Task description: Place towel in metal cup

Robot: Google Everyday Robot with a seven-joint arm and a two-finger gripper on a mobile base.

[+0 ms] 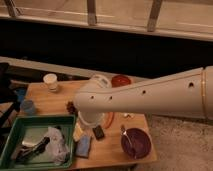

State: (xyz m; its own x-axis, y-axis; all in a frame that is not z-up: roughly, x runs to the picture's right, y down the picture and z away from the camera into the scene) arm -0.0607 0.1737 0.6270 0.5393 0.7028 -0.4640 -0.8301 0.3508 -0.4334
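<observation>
The towel (58, 142), a wrinkled whitish cloth, lies in the right half of the green tray (20, 123) at the table's front left. My white arm (150, 97) reaches in from the right across the middle of the table and ends over the table's centre, just right of the tray. The gripper hangs under that end, mostly hidden by the arm, with nothing seen in it. The metal cup is hidden behind the arm.
A white paper cup (50, 81) stands at the back left and a blue cup (28, 106) at the left edge. An orange bowl (121, 80) sits at the back, a purple bowl (136, 142) with a spoon at the front right. A blue sponge (84, 146) lies beside the tray.
</observation>
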